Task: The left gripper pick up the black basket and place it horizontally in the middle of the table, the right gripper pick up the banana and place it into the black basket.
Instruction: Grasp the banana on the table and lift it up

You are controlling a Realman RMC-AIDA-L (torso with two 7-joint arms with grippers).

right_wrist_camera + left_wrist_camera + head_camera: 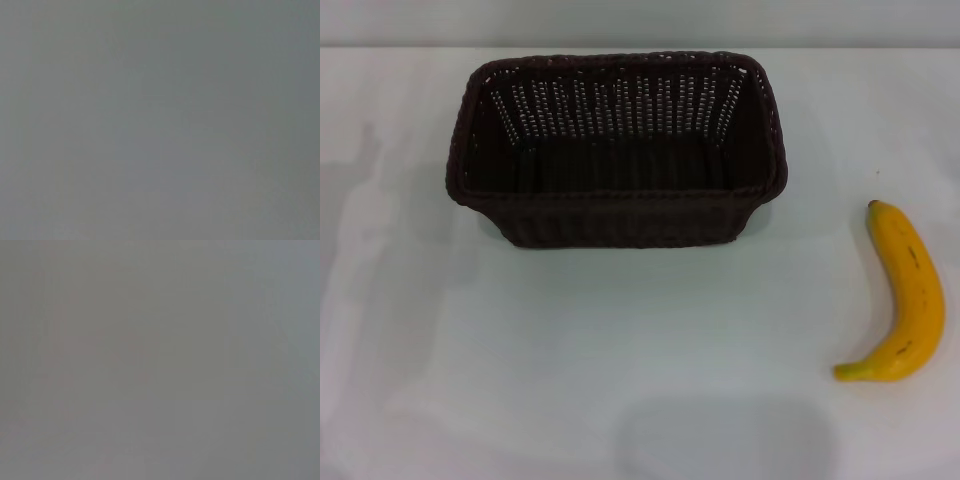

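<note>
Plainly, nothing is being handled yet. One white table (620, 400) is filling the head view, and on it one black basket (617, 150) is sitting upright toward the far side, roughly centred between left and right, its long side running across the view and its inside empty. One banana (905, 295) is lying on the robot's right, well apart from the basket, with its stem tip pointing toward the near edge.

Neither the left gripper nor the right gripper is showing in the head view, and both wrist views are giving only a flat grey field, so I cannot tell how far either one is opened, but neither is gripping anything.

Judging by this layout, the first step is still waiting: the left gripper is needing to come in over the basket's braided rim, close on one wall, and bring the basket toward the middle of the table. Only afterwards is the banana's turn coming.
</note>
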